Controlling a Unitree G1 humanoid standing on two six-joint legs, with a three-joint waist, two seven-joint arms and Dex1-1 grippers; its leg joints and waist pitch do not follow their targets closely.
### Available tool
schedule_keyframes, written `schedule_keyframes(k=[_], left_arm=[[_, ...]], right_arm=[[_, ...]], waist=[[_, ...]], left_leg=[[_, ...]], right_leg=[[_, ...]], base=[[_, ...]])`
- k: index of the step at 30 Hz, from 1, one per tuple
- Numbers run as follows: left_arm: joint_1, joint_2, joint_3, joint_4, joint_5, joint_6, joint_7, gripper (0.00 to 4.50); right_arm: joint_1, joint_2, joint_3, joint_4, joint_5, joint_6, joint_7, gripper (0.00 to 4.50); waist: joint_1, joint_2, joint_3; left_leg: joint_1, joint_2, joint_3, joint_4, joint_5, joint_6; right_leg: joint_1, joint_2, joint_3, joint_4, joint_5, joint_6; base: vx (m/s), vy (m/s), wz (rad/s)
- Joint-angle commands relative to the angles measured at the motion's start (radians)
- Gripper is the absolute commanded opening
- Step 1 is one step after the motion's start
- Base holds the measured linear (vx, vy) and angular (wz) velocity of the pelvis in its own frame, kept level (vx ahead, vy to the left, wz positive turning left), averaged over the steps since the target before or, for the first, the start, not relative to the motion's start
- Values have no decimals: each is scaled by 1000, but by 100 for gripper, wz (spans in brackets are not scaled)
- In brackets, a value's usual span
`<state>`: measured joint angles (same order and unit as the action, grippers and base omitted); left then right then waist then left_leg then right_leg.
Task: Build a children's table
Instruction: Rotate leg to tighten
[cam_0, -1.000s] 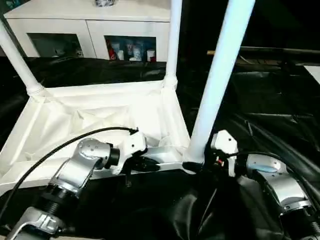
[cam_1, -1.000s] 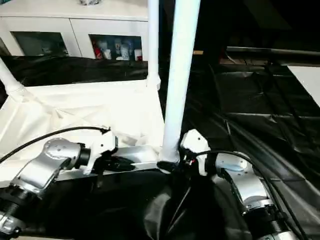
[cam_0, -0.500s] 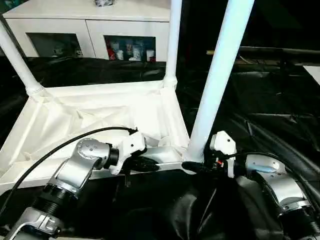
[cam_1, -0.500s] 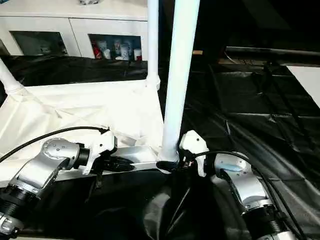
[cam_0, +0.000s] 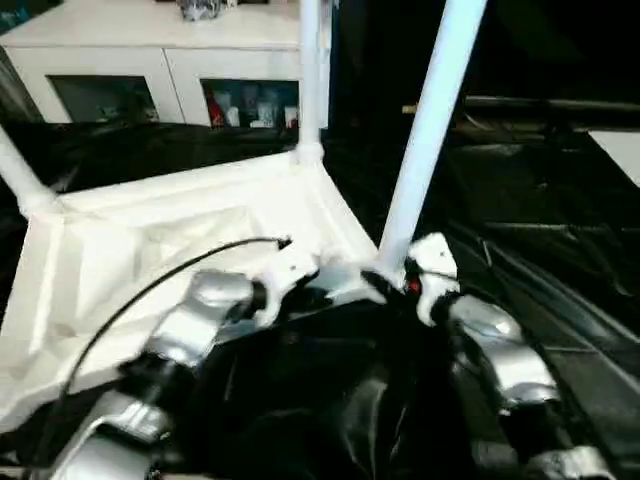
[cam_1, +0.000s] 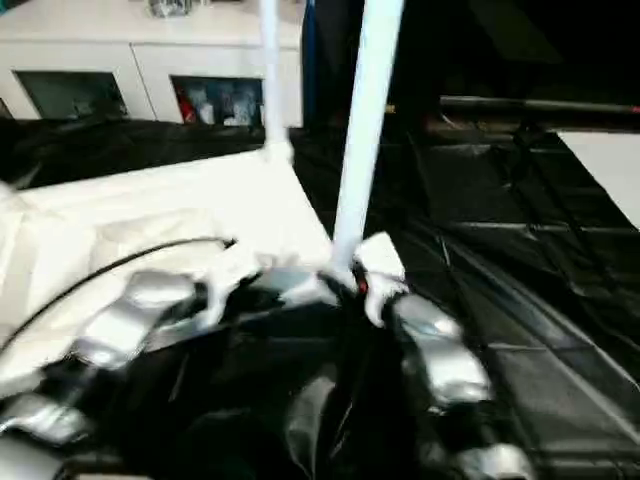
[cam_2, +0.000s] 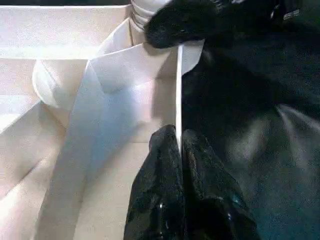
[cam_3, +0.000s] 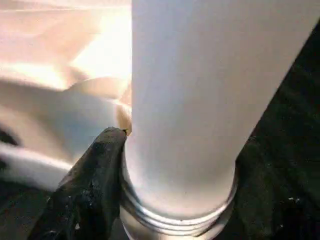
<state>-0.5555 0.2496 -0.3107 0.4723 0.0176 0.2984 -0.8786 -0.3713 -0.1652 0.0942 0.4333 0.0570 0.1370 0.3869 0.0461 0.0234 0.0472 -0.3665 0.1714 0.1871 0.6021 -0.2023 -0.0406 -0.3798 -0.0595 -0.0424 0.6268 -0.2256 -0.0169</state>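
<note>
Tabletop (cam_0: 150, 240) rim pinched in left claw (cam_2: 178, 145).

a white cabinet (cam_0: 170, 60) stood at the back, its glass doors (cam_0: 250, 102) showing small, blurred colourful items on a shelf inside. crumpled black plastic sheeting (cam_0: 560, 250) covered the ground in front of it, and a dark rail (cam_0: 540, 103) ran across to one side.

One upturned tabletop (cam_0: 180, 225), three standing legs (cam_0: 430, 120), one cabinet (cam_0: 150, 75).
</note>
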Motion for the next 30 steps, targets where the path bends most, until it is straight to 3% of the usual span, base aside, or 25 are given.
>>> schedule_keyframes(k=[1,5,9,13,14,16,18,20,26,28,30], left_arm=[[0,-36,-3,36,-2,10,55,0],[-65,-136,6,152,28,25,191,0],[-77,-146,-8,167,47,7,190,0],[-59,-109,-25,126,54,-19,137,0],[-52,-94,-31,113,56,-35,115,0],[-48,-81,-35,106,60,-42,103,0],[-25,-51,-40,77,51,-66,49,0],[13,-4,-45,20,28,-90,-34,0],[70,83,-48,-84,-27,-104,-183,0],[93,116,-41,-133,-71,-107,-255,0],[109,155,-34,-167,-98,-120,-312,0]], right_arm=[[-4,17,3,50,-31,42,-69,266],[-58,111,-7,133,-61,52,-239,266],[-78,118,11,153,-81,21,-234,266],[-57,108,-14,90,-1,-14,-105,266],[-49,99,-19,69,20,-25,-69,322],[-46,92,-26,56,35,-24,-46,338],[-37,63,-36,22,80,7,37,358],[-13,-17,4,-33,86,17,167,379],[41,-154,50,-128,99,-4,366,379],[62,-205,68,-156,96,-17,434,379],[85,-250,76,-188,107,-12,506,379]], waist=[[1,-10,-49],[5,-10,-51],[11,-9,-54],[12,-10,-54],[14,-10,-55],[15,-10,-58],[14,-8,-58],[14,-7,-57],[14,-4,-54],[17,-8,-54],[19,-6,-57]], left_leg=[[12,56,-27,-76,-152,10],[15,54,-25,-75,-161,6],[9,56,-27,-75,-143,22],[8,58,-26,-76,-146,35],[6,59,-26,-75,-141,42],[4,59,-26,-73,-115,53],[0,59,-27,-72,-100,71],[0,61,-26,-71,-103,79],[6,64,-25,-75,-136,67],[6,68,-25,-75,-137,68],[7,66,-22,-73,-113,86]], right_leg=[[35,-88,52,-88,-166,-217],[34,-90,53,-93,-180,-208],[38,-93,52,-89,-146,-198],[38,-92,52,-88,-135,-197],[40,-94,52,-88,-126,-197],[41,-91,51,-82,-78,-200],[45,-91,49,-78,-30,-215],[44,-90,49,-76,-21,-220],[38,-89,49,-80,-73,-232],[40,-90,50,-79,-68,-229],[39,-87,50,-74,-18,-236]], base=[[0,0,0],[0,0,0],[0,0,0],[0,0,0],[0,0,0],[0,0,0],[0,0,0],[0,0,0],[0,0,0],[0,0,0],[0,0,0]])
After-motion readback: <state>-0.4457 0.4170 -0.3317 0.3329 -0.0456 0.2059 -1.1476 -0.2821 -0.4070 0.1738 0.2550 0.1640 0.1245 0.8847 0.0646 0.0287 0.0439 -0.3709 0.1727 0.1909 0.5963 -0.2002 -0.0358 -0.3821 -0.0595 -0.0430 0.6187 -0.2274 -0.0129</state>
